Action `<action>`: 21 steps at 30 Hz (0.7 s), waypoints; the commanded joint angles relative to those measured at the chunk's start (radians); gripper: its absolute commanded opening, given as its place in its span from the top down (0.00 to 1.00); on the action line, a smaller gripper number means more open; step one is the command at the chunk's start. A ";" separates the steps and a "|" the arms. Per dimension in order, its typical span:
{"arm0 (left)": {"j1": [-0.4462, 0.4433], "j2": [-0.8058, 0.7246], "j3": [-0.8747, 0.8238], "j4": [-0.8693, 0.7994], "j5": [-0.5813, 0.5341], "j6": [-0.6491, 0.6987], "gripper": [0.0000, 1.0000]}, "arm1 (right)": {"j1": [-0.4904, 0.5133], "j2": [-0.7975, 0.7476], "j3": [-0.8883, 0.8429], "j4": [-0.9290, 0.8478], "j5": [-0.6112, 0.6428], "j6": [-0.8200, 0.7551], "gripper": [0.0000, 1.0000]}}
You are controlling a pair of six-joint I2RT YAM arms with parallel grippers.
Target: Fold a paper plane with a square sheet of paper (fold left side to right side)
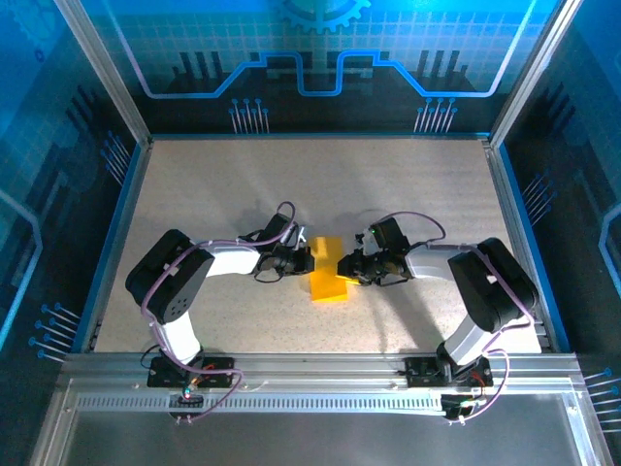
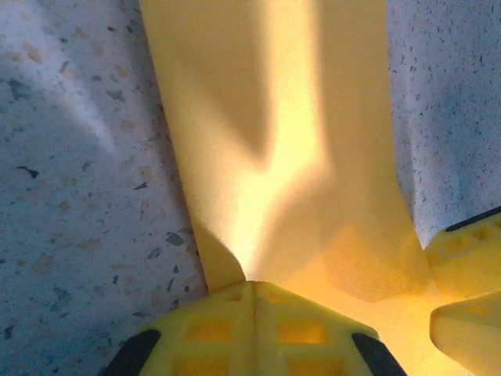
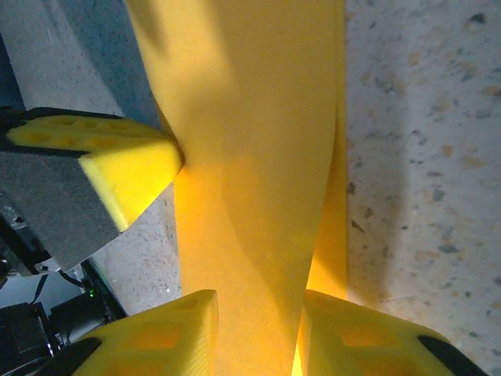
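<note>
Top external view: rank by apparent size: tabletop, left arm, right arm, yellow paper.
1. tabletop
2. left arm and right arm: these look about alike, so they are not ranked against each other
3. yellow paper

In the left wrist view the square sheet of paper runs off at 12 o'clock, and the left fingers are cut off at 6 o'clock. The right wrist view cuts the right fingers at 6 o'clock too. From above, the sheet's folds are too small to make out.
</note>
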 commanded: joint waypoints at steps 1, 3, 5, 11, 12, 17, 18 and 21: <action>-0.011 -0.002 -0.030 -0.038 0.003 0.009 1.00 | -0.017 0.029 0.032 -0.026 -0.027 -0.034 0.69; -0.010 -0.002 -0.029 -0.036 0.003 0.008 1.00 | -0.022 0.039 0.037 -0.024 -0.031 -0.038 0.70; -0.010 -0.003 -0.032 -0.032 0.003 0.006 1.00 | -0.027 0.051 0.039 -0.020 -0.037 -0.040 0.72; -0.010 -0.008 -0.035 -0.024 0.003 0.005 1.00 | -0.038 0.066 0.034 -0.003 -0.060 -0.042 0.82; -0.010 -0.009 -0.035 -0.022 0.004 0.005 1.00 | -0.038 0.066 0.033 0.000 -0.062 -0.041 0.84; -0.010 -0.019 -0.030 -0.018 0.003 0.005 1.00 | -0.041 0.058 0.012 0.035 -0.084 -0.020 0.94; -0.010 -0.023 -0.026 -0.021 0.004 0.009 1.00 | -0.041 0.054 0.005 0.048 -0.091 -0.012 0.97; -0.009 -0.038 -0.005 -0.038 0.001 0.023 0.96 | -0.041 0.038 -0.014 0.079 -0.106 0.013 1.00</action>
